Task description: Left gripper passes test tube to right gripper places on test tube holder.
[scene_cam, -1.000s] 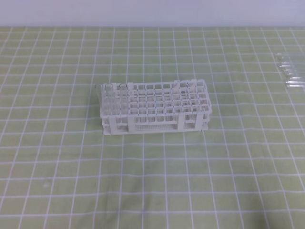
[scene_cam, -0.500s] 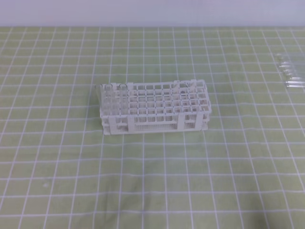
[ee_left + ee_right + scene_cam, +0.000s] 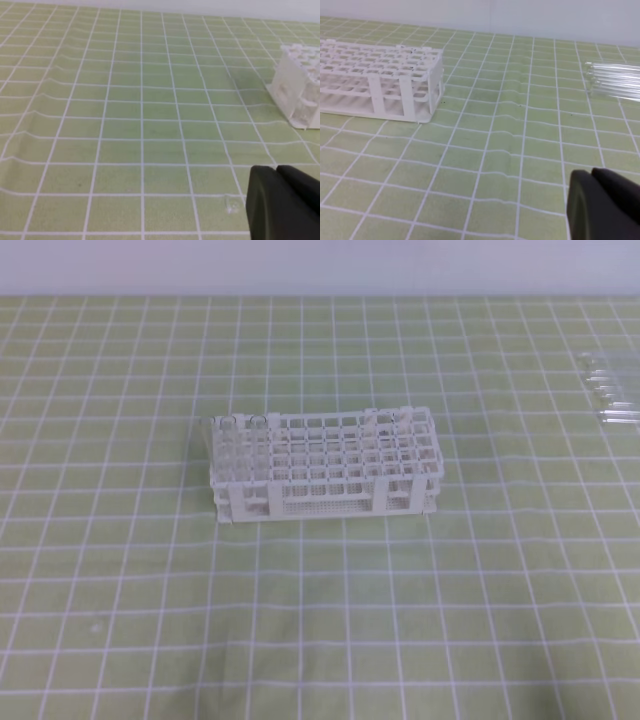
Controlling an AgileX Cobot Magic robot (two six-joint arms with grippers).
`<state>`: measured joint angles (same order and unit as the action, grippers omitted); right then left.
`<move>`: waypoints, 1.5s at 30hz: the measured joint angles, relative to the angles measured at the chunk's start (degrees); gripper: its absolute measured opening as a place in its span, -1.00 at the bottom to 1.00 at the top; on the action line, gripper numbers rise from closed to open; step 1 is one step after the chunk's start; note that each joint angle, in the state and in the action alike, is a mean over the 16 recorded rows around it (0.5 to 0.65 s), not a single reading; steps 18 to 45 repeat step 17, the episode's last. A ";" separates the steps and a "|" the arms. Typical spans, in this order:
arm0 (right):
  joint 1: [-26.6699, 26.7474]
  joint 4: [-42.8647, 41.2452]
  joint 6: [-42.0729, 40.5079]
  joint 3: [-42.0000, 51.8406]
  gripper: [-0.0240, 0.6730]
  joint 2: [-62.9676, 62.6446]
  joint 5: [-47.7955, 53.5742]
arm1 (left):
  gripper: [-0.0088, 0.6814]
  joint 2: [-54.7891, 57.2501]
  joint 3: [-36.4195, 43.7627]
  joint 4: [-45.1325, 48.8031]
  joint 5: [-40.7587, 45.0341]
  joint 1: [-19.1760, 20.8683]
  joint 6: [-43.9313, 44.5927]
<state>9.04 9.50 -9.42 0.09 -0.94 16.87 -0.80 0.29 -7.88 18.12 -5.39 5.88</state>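
Observation:
The test tube holder (image 3: 325, 465) is a white lattice rack standing mid-table on the green checked cloth. It also shows at the right edge of the left wrist view (image 3: 300, 82) and on the left of the right wrist view (image 3: 380, 80). Neither arm appears in the exterior high view. My left gripper (image 3: 276, 170) sits low at the bottom right of its own view, jaws pressed together and holding nothing, well short of the rack. My right gripper (image 3: 591, 173) is likewise shut and empty, to the right of the rack. A few clear test tubes can be picked out in the left end of the rack.
A heap of clear tubes (image 3: 610, 390) lies at the far right edge of the table, also seen in the right wrist view (image 3: 615, 80). The cloth has slight wrinkles (image 3: 30, 135). A pale wall runs along the far table edge.

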 joint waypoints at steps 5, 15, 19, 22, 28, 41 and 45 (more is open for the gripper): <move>0.00 0.07 0.00 0.00 -0.98 0.00 0.00 | -0.98 -0.01 0.00 0.41 0.33 0.02 0.10; 0.00 0.13 0.00 0.00 -0.98 0.04 0.00 | -0.98 -0.78 0.31 0.47 0.07 0.03 0.12; 0.00 0.14 0.00 0.00 -0.98 0.05 0.00 | -0.98 -1.08 0.44 0.48 -0.05 0.04 0.12; 0.00 0.14 0.00 0.00 -0.98 0.05 0.00 | -0.98 -1.08 0.44 0.48 -0.05 0.04 0.12; 0.00 0.14 0.00 0.00 -0.98 0.05 0.00 | -0.98 -1.08 0.44 0.48 -0.05 0.04 0.12; 0.00 0.14 0.00 0.00 -0.98 0.05 0.00 | -0.98 -1.08 0.44 0.48 -0.05 0.04 0.12; 0.00 0.14 0.00 0.00 -0.98 0.05 0.00 | -0.98 -1.08 0.44 0.48 -0.05 0.04 0.12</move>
